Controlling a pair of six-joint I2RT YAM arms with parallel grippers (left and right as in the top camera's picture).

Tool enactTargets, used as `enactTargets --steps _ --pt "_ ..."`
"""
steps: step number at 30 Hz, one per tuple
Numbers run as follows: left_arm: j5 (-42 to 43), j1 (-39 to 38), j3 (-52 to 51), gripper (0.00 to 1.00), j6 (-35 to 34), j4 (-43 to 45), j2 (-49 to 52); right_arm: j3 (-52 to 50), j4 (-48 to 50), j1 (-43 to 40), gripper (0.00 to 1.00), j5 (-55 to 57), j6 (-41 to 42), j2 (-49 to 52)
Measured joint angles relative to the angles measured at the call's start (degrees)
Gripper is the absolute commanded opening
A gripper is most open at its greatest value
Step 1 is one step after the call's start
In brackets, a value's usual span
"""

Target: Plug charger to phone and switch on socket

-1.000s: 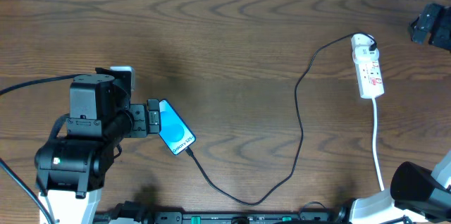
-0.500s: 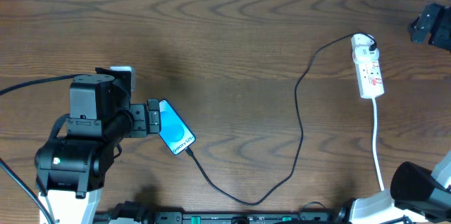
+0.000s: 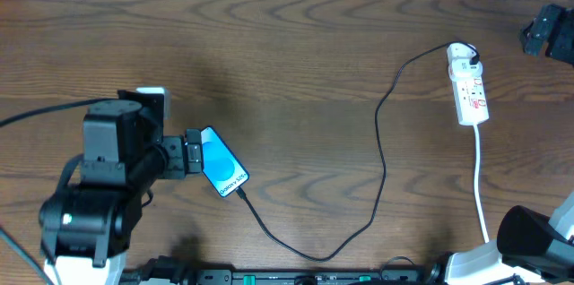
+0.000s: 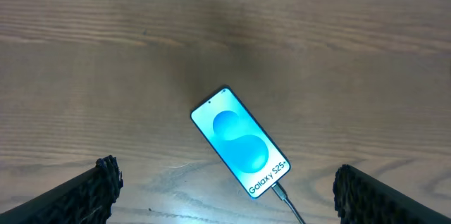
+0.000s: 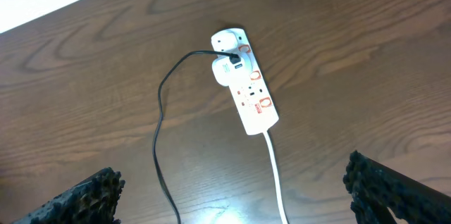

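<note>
The phone (image 3: 222,162) lies flat and slanted on the table, blue screen up, also in the left wrist view (image 4: 239,143). The charger, a thin black cable (image 3: 380,142), has its plug tip (image 4: 280,191) in the phone's lower end. The cable loops across the table to the socket (image 3: 468,88), a white power strip with red marks. My left gripper (image 4: 225,203) is open, just left of the phone (image 3: 193,152), not touching it. My right gripper (image 5: 236,196) is open and empty, above the table short of the socket (image 5: 243,86).
The socket's white cord (image 3: 482,186) runs toward the front edge, also seen in the right wrist view (image 5: 276,175). My right gripper (image 3: 545,30) sits at the far right edge. The right arm's base (image 3: 529,240) is at the front right.
The left arm's body has shifted slightly to the left. Its gripper stays beside the phone. Phone, cable and socket have not moved.
</note>
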Motion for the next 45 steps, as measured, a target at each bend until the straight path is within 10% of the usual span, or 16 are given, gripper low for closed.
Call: enactTargets --steps 27,45 --pt "0.0 0.0 -22.51 0.98 0.0 1.46 -21.33 0.0 -0.02 0.0 0.99 0.02 0.0 0.0" --pt "0.0 0.0 -45.66 0.98 0.0 42.97 -38.12 0.0 -0.02 0.02 0.99 0.02 0.0 0.0"
